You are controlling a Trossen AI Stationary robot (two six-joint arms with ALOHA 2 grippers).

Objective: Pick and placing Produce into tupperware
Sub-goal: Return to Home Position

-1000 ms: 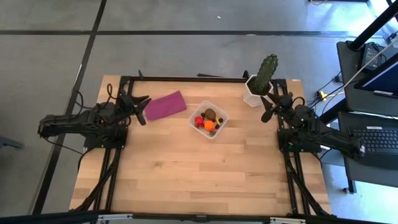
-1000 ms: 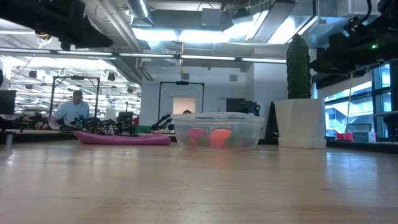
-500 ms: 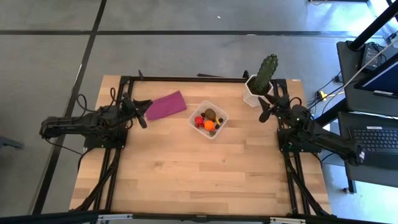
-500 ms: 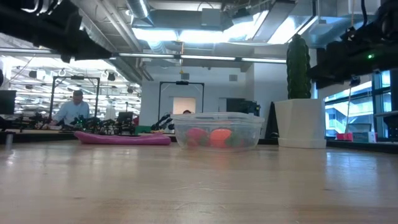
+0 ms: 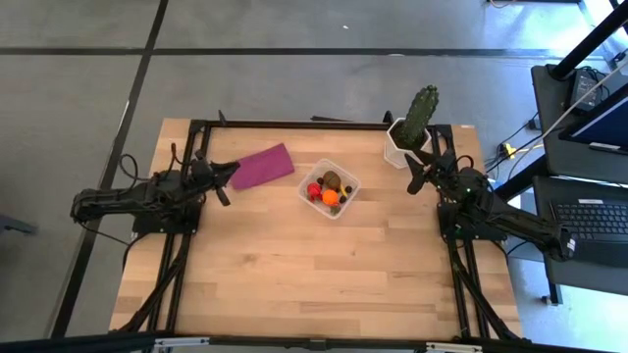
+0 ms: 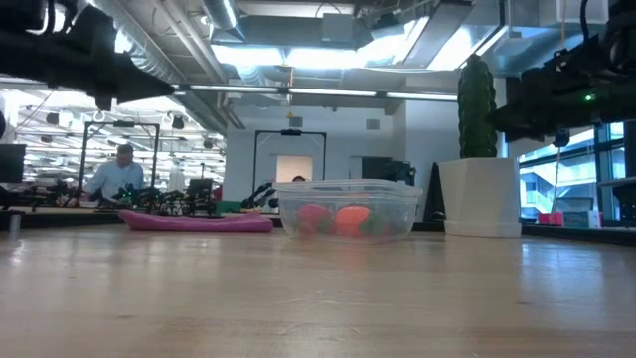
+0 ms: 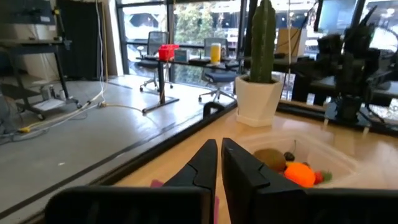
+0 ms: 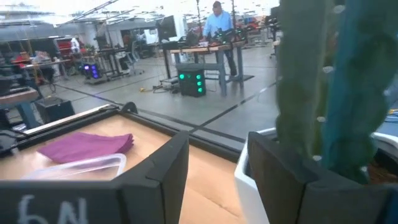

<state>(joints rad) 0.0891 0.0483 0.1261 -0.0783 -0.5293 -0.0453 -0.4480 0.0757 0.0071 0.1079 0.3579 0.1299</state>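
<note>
My left claw (image 7: 219, 146) has its two dark, flat-sided fingers drawn together to a thin slit, with nothing between them. It hangs over the left side of the pale, planked wooden table (image 5: 314, 265), just beside the near corner of the flat purple cloth (image 5: 260, 166), and that arm is folded back over its base, pointing toward the table's middle. My right claw (image 8: 214, 140) has its blocky dark fingers partly open and is empty too. It sits by the table's right edge, close to the white hexagonal pot (image 5: 397, 139) that holds the tall, ribbed green cactus (image 5: 422, 110), and that arm is folded low along the right rail. Between the two claws, well apart from both, stands the clear, shallow plastic tupperware box with rounded corners (image 5: 314, 177), set at an angle on the back half of the table. The tiny toy produce lies inside it: a smooth orange ball (image 5: 331, 197), a brown kiwi-like oval (image 5: 332, 179), a red strawberry (image 5: 314, 190) and some dark berries (image 5: 343, 192), huddled close together.
</note>
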